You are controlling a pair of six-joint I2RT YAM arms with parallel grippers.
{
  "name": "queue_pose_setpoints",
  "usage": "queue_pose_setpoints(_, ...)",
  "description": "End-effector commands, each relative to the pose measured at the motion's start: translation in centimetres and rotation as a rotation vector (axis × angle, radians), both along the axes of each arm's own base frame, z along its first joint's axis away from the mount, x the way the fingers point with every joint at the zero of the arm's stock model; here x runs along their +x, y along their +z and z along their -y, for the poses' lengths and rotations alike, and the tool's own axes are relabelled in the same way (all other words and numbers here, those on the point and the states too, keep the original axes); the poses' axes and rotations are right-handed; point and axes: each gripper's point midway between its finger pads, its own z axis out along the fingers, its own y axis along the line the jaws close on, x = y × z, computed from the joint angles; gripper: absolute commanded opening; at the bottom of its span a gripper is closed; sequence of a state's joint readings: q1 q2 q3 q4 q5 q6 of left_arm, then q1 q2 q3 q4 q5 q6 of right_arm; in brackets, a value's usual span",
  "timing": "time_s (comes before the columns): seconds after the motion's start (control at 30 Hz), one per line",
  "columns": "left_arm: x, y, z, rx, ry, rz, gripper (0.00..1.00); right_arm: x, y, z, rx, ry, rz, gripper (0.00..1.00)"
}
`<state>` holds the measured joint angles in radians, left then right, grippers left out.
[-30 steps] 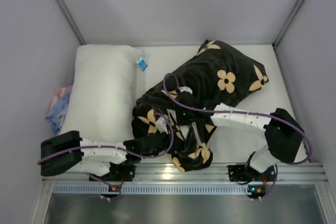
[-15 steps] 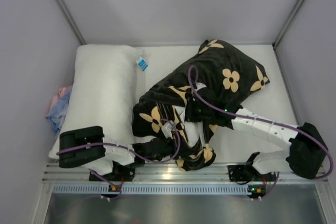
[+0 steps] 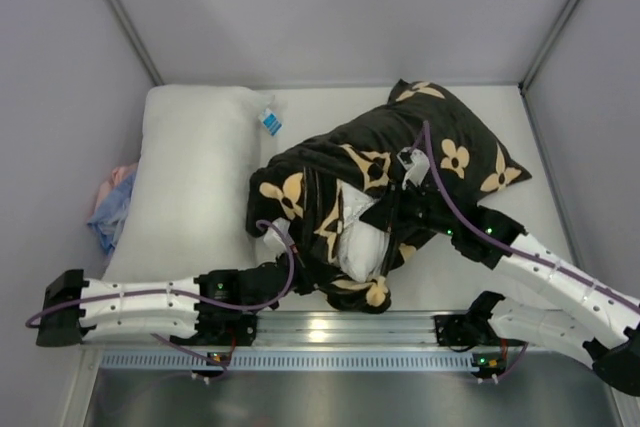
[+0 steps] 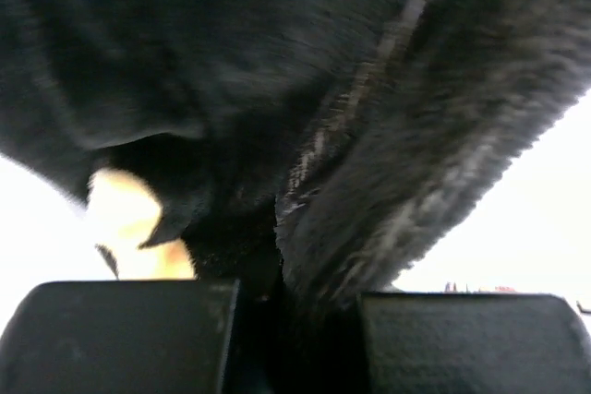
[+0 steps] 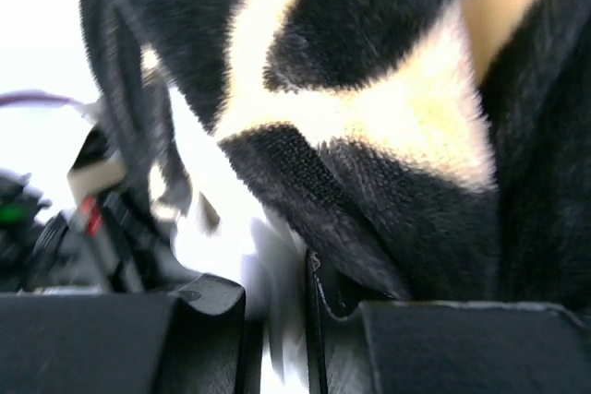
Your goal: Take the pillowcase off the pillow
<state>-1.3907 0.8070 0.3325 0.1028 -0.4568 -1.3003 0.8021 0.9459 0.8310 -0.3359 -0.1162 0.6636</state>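
Top view first: the pillowcase (image 3: 440, 147) lies rumpled across the middle and right of the table (image 3: 320, 107). Its closed end points out toward 1 o'clock and its mouth gapes toward 6. White of the pillow (image 3: 362, 242) shows in that mouth.

My left gripper (image 3: 290, 269) comes in low from 8 o'clock and sits at the cover's near-left edge. On the left wrist camera, black velvet fills the slot between its fingers (image 4: 120, 339), so it is pinching the fabric.

My right gripper (image 3: 385, 212) is at the mouth's lip, just at 1 o'clock of the exposed white. Its wrist view is blurred, but I see the pillow's white fabric dropping in between the fingers (image 5: 462, 348), nipped there.

Off at 9 o'clock a second white pillow (image 3: 195, 167) lies lengthwise. A blue-white tag (image 3: 270, 123) sits at its far right corner, and a pink-blue cloth bundle (image 3: 110, 209) is tucked against its left side.
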Motion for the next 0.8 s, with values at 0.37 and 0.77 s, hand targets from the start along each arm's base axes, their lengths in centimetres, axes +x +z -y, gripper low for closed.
queue_pose_setpoints(0.37,1.5,-6.9,-7.4,0.407,0.168,-0.013,0.01,-4.6,8.5,3.4,0.166,0.109,0.189,0.0)
queue_pose_setpoints(0.77,1.2,-7.7,-4.6,0.347,0.107,-0.003,0.0,-12.4,1.6,-3.6,0.107,0.472,0.086,0.62)
